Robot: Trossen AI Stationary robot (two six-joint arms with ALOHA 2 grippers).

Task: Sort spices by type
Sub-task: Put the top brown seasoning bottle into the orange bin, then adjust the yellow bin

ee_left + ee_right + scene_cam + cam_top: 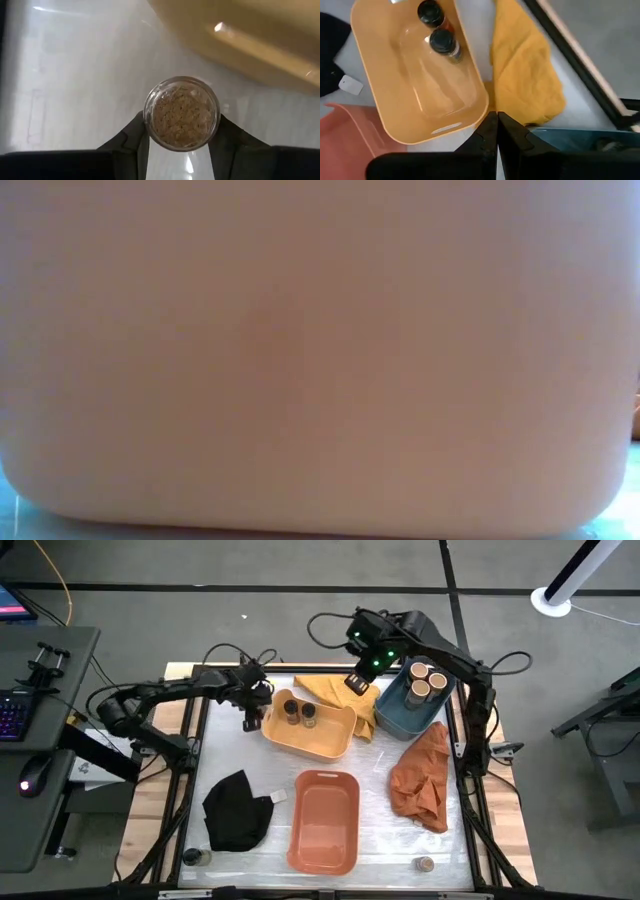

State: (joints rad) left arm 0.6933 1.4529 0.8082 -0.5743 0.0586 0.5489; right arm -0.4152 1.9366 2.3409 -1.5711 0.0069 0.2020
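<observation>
Gripping a jar [181,113] of pale granules between its fingers, the left gripper [252,718] hangs just beside the yellow tub's [340,745] left end, over bare table. That jar sits only between the fingertips, so a loose pinch or a quick swing could let it slip and roll across the table.

Two dark jars [299,712] already stand in the yellow tub, close together near its far end. If the held jar belongs there, a low approach could catch the tub's rim and shove the tub, or a drop from height could knock those two over.

Three tan-topped jars [420,679] sit in the blue tub [402,717]. The right gripper [357,682], fingers pressed together and holding nothing, hovers between the two tubs above the yellow cloth [330,692]; both arms are near, so a sideways move risks a bump.

Two more jars wait at the near edge, one by the black cloth [237,810] at [197,857], one at [425,863]; either could be nudged off.
</observation>
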